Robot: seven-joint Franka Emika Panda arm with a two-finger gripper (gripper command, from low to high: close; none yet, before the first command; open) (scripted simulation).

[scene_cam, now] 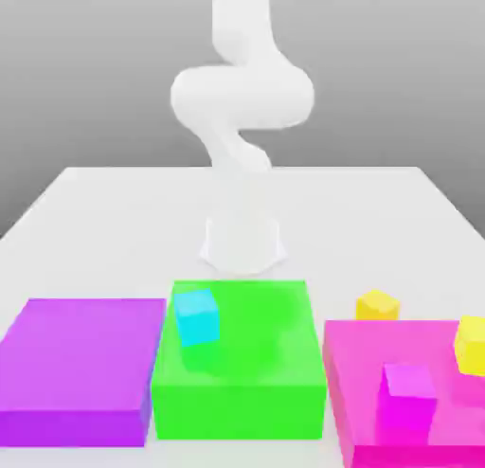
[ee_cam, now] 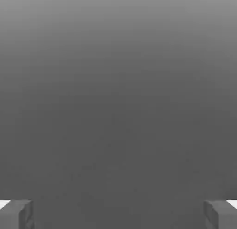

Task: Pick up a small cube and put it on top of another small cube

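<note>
One small yellow cube (scene_cam: 377, 305) rests on the white table just behind the big magenta block (scene_cam: 360, 362). A second small yellow cube (scene_cam: 471, 343) sits on that block at the exterior view's right edge. In the hand view my gripper (ee_cam: 118, 215) is open, its two grey fingertips (ee_cam: 16, 215) standing far apart with nothing between them and only plain grey beyond. The white arm (scene_cam: 242, 97) rises from its base (scene_cam: 243, 241) at the middle of the table, well behind the cubes.
A cyan cube (scene_cam: 197, 316) sits on the big green block (scene_cam: 242, 386). On the magenta block there is also a magenta cube (scene_cam: 409, 392). A big purple block (scene_cam: 80, 362) lies at the exterior view's left. White table (scene_cam: 114, 220) stretches behind the blocks.
</note>
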